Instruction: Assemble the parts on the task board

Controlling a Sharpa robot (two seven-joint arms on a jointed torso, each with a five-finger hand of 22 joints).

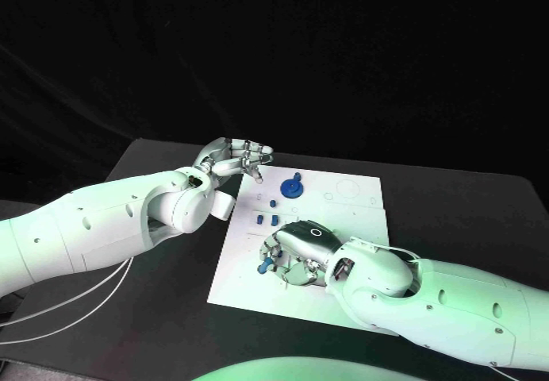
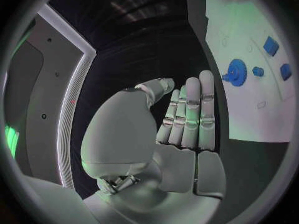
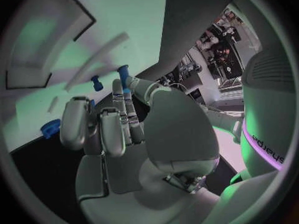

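Nearest the camera, the right hand (image 1: 300,248) hunches over the near-left part of the task board (image 1: 355,208), fingers pinching a small blue part (image 3: 124,77) seemingly to seat it, while the left hand (image 1: 235,159) hovers empty, fingers straight, off the board's far-left corner.

The only lettering is dark print on the white curved shell (image 3: 269,129), seemingly "sharpa", running sideways beside a purple band; nothing else is legible.
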